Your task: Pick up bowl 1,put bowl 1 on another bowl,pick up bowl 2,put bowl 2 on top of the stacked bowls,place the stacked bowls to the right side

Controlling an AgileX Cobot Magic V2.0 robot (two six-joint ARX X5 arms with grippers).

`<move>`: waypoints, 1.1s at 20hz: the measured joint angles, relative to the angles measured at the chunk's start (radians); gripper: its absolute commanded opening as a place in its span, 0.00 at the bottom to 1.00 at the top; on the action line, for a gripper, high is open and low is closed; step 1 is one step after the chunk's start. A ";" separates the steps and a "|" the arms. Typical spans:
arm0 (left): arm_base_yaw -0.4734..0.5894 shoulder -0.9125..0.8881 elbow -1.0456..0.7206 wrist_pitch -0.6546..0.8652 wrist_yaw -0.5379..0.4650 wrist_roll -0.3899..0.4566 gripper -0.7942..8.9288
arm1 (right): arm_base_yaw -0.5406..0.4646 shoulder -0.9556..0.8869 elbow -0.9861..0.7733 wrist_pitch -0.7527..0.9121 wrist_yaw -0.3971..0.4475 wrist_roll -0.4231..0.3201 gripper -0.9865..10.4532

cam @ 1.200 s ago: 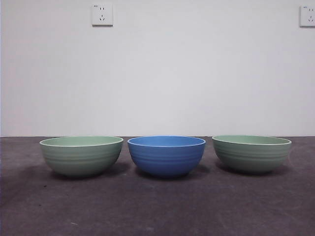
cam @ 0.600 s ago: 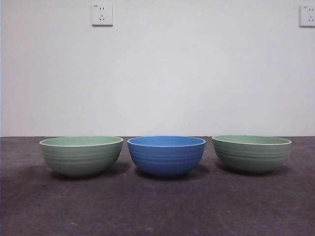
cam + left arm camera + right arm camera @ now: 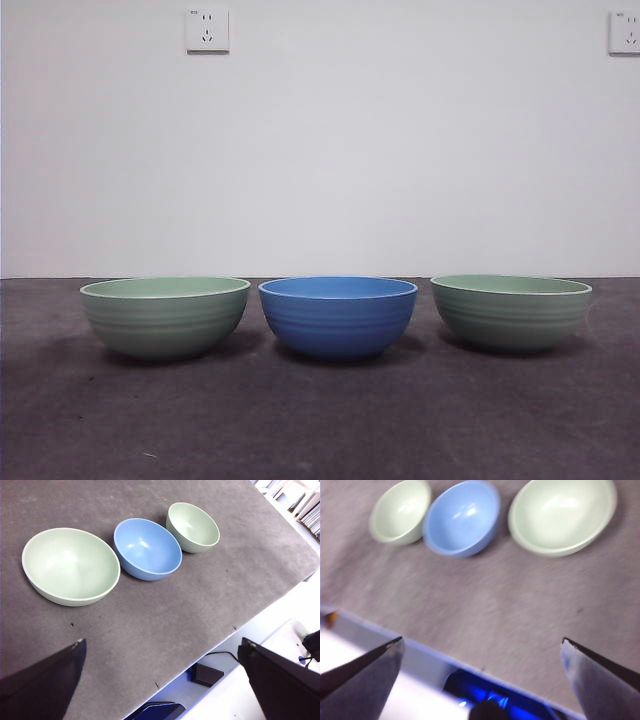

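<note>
Three ribbed bowls stand in a row on the dark table, each apart from the others. The blue bowl (image 3: 338, 317) is in the middle, with one pale green bowl (image 3: 165, 318) to its left and another pale green bowl (image 3: 511, 312) to its right. Which green one is bowl 1 or bowl 2 I cannot tell. My left gripper (image 3: 162, 641) hangs open, high above the table's front, nearest the left green bowl (image 3: 71, 566). My right gripper (image 3: 482, 640) is also open and high, nearest the right green bowl (image 3: 562, 515). Neither arm shows in the front view.
The table's front edge (image 3: 220, 642) runs under both grippers, with dark equipment and cables (image 3: 205, 672) below it. A white wall with two sockets (image 3: 207, 30) stands behind the bowls. The right wrist view is blurred.
</note>
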 measured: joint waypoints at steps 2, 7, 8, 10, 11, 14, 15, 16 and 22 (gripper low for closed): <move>0.000 0.000 0.000 0.000 0.000 0.000 0.69 | 0.000 0.032 0.000 0.056 0.039 0.031 0.61; 0.000 0.000 0.000 0.000 0.000 0.000 0.69 | 0.000 0.159 0.002 0.174 0.111 0.086 0.61; 0.000 0.000 0.000 0.000 0.000 0.000 0.69 | 0.000 0.201 0.002 0.202 0.114 0.092 0.61; 0.000 0.000 0.000 0.000 0.000 0.000 0.69 | 0.000 0.270 0.002 0.243 0.115 0.103 0.61; 0.000 0.000 0.000 0.000 0.000 0.000 0.69 | 0.000 0.310 0.002 0.269 0.115 0.110 0.61; 0.000 0.000 0.000 0.000 0.000 0.000 0.69 | 0.000 0.428 0.002 0.357 0.116 0.124 0.61; 0.000 0.000 0.000 0.001 0.000 0.000 0.69 | 0.000 0.460 0.002 0.381 0.117 0.127 0.61; 0.000 0.000 0.000 0.001 0.000 0.000 0.69 | 0.000 0.497 0.002 0.408 0.123 0.131 0.61; 0.000 0.000 0.000 0.003 0.000 0.000 0.69 | 0.000 0.665 0.002 0.517 0.177 0.144 0.60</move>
